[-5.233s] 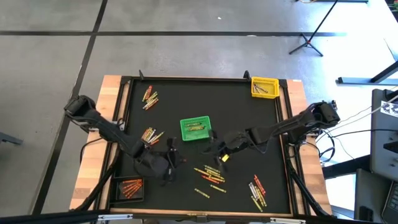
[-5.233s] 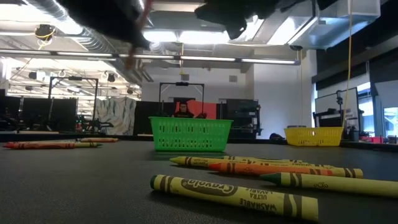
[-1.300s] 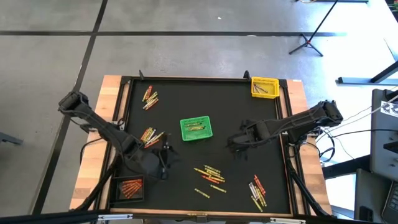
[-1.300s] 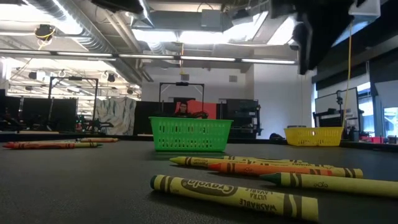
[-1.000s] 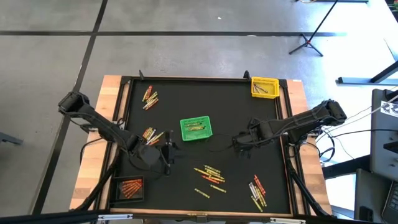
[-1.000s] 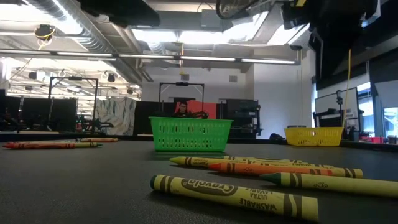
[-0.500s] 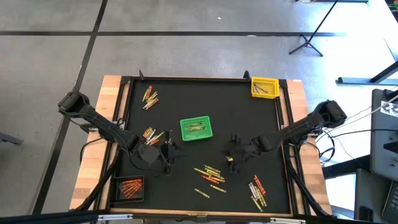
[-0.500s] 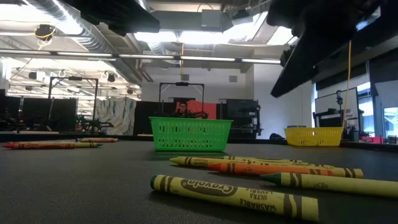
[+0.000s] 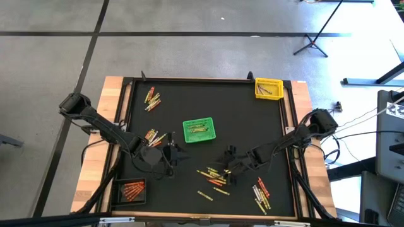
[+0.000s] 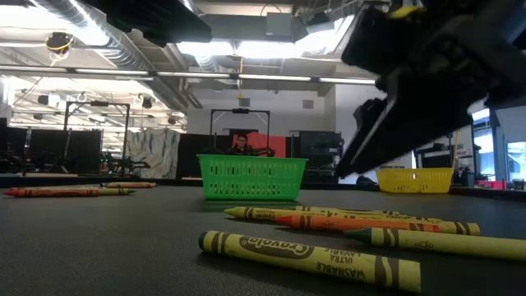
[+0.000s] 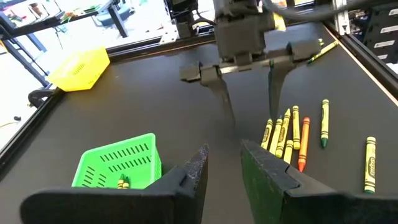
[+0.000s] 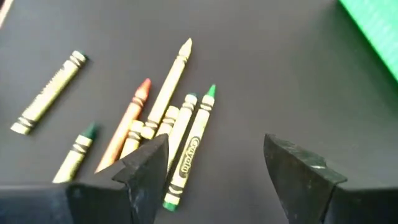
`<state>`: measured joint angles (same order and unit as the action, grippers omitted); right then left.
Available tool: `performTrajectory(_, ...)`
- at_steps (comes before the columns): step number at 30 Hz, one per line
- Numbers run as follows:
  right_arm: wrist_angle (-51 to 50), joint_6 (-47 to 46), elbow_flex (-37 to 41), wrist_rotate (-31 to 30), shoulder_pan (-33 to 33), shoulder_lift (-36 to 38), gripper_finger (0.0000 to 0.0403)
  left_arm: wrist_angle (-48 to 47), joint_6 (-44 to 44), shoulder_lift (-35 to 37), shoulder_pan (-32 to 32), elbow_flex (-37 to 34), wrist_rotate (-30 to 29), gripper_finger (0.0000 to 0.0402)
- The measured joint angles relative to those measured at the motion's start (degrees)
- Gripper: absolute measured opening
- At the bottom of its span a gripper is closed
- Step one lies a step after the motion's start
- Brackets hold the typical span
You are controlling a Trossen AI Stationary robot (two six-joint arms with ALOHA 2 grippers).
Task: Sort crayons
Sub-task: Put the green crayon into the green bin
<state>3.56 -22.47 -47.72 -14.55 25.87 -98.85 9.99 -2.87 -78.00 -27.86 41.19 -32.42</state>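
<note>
Loose crayons (image 9: 213,175) lie in a small heap on the black mat, near the middle of the table's front. In the right wrist view they are yellow, green and orange sticks (image 12: 177,127). My right gripper (image 9: 228,166) hangs open just above this heap, tipped down, with one finger over it and the other over bare mat, touching nothing. My left gripper (image 9: 172,157) waits open left of centre, nothing between its fingers (image 11: 198,171). Its wrist view shows the right gripper (image 11: 249,102) over the crayons (image 11: 286,134).
A green basket (image 9: 199,130) stands mid-table and a yellow basket (image 9: 267,88) at the far right corner. A black basket (image 9: 130,190) holds red and orange crayons at the near left. More crayons lie at the far left (image 9: 152,98), the left (image 9: 153,136) and the near right (image 9: 261,193).
My right gripper has come down and toward the table's near edge, slightly left, to just above the middle heap of crayons. It has tipped from near level to pointing steeply down and stays open. The crayons lie as before.
</note>
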Motion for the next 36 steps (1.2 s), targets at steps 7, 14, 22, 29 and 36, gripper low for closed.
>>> performTrajectory(7,3.09,3.48,0.0,0.15,-0.01,-2.86,0.0236,-0.01,0.02,0.0,0.0,0.0,-0.09,0.008)
performTrajectory(14,3.98,4.99,0.0,0.03,-0.01,-5.35,0.0214,-0.01,0.04,0.0,0.0,0.0,-0.11,0.008)
performTrajectory(22,1.23,6.31,0.0,-4.54,-0.13,-5.35,0.0192,-0.01,0.04,0.0,0.0,0.02,-0.13,0.008)
performTrajectory(29,-2.22,5.87,-0.17,-5.33,-0.44,-5.18,0.0125,0.0,0.07,0.0,0.19,0.0,-0.11,0.008)
performTrajectory(36,-2.93,5.89,-0.15,-5.31,-0.44,-5.18,0.0056,0.01,-0.8,0.0,1.33,0.01,-0.12,0.008)
